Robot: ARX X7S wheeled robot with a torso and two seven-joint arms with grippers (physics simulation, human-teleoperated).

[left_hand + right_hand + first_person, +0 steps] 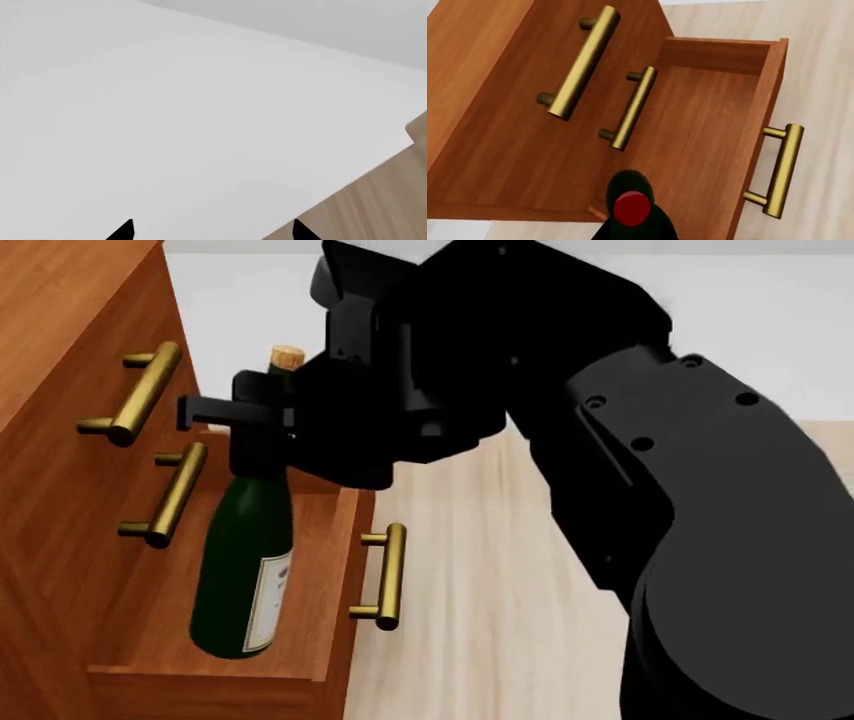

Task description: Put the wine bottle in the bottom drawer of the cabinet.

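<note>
Bottle held over open bottom drawer, not yet released.

Right gripper (247, 412), upper left of the head frame, clamps the wine bottle (244, 558) by its neck; base hangs inside the bottom drawer (350, 570) of the cabinet (60, 300). Risk: bottle leans, so letting go now may tip it against the drawer wall or over the front. Right wrist view shows the drawer floor bare. Left gripper (212, 231) sits at lower frame over blank white, jaws parted, holding nothing.

We see our right arm (667, 500) as matte black rounded housings with small recessed screws behind the end effector (254, 415).
</note>
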